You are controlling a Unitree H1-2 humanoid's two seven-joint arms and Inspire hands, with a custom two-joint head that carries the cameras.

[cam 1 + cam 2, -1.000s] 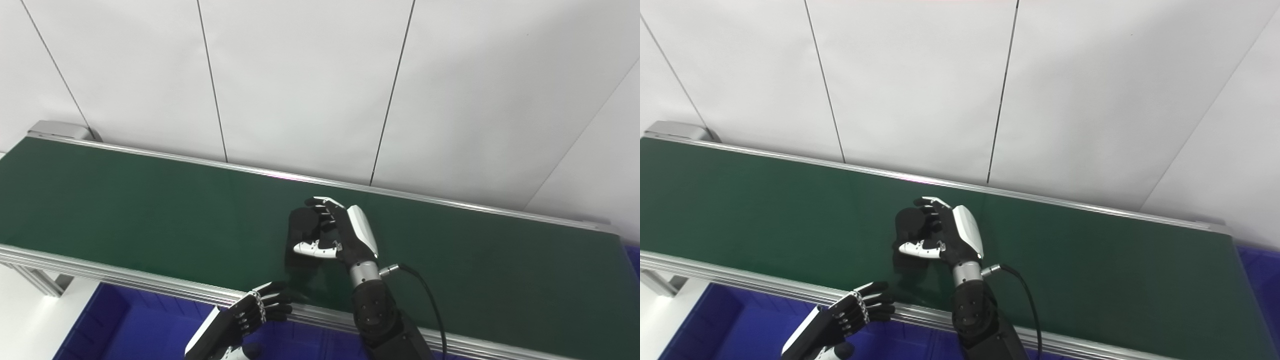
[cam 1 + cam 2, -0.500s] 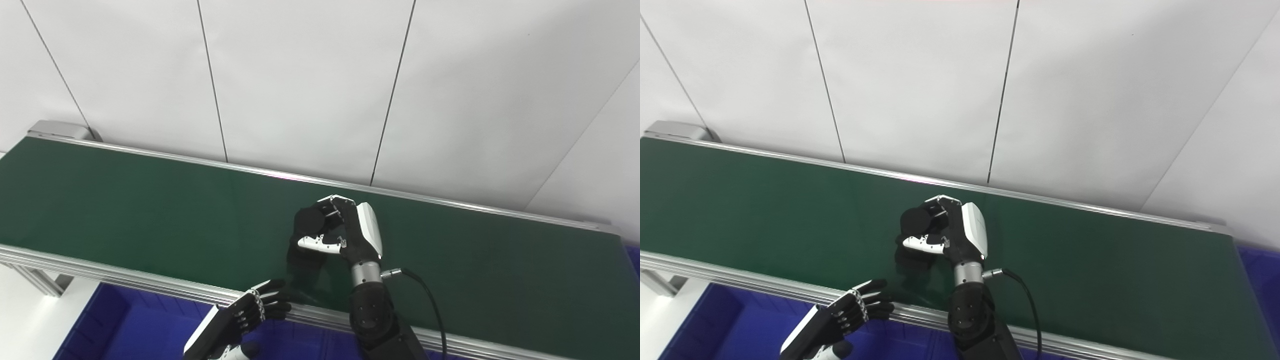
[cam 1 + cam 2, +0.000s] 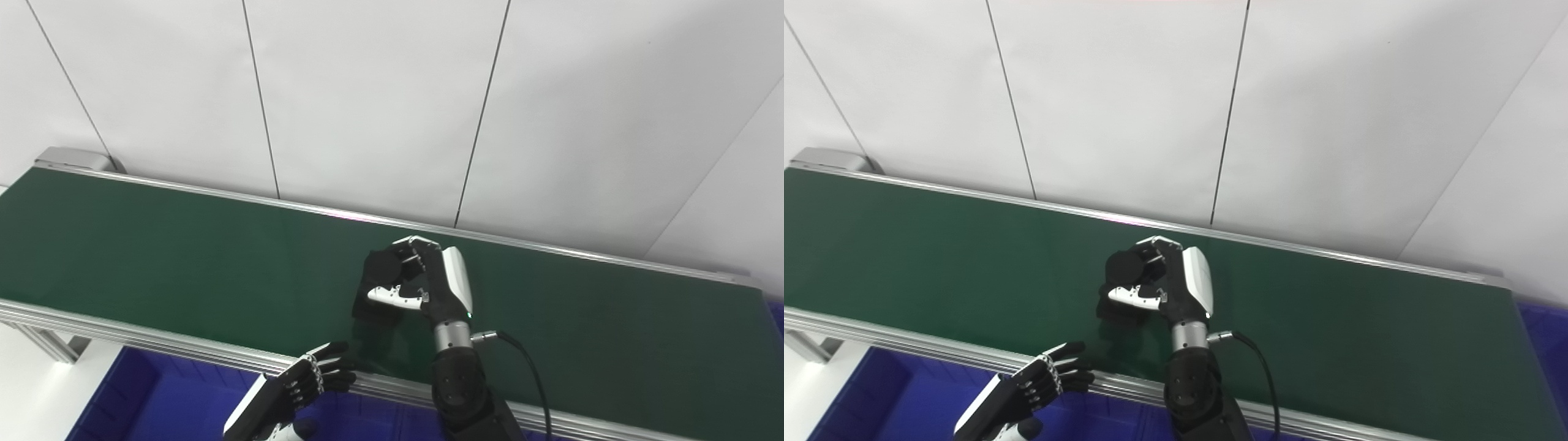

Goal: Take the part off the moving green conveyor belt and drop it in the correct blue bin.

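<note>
My right hand (image 3: 429, 282) is over the middle of the green conveyor belt (image 3: 153, 245), fingers and thumb clamped on the black part (image 3: 381, 266) (dark on dark, shape hard to read), its shadow on the belt just beneath. My left hand (image 3: 300, 386) hovers at the near aluminium rail (image 3: 153, 337), fingers loosely spread, holding nothing. Blue bin (image 3: 165, 398) sits below the near rail, another blue edge far right. A black cable (image 3: 533, 380) trails from the right wrist. White panelled wall (image 3: 367, 104) behind.

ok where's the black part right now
The black part is in the right hand, fingers closed around it, over the middle of the green conveyor belt. The left hand waits open at the belt's near rail above a blue bin.
</note>
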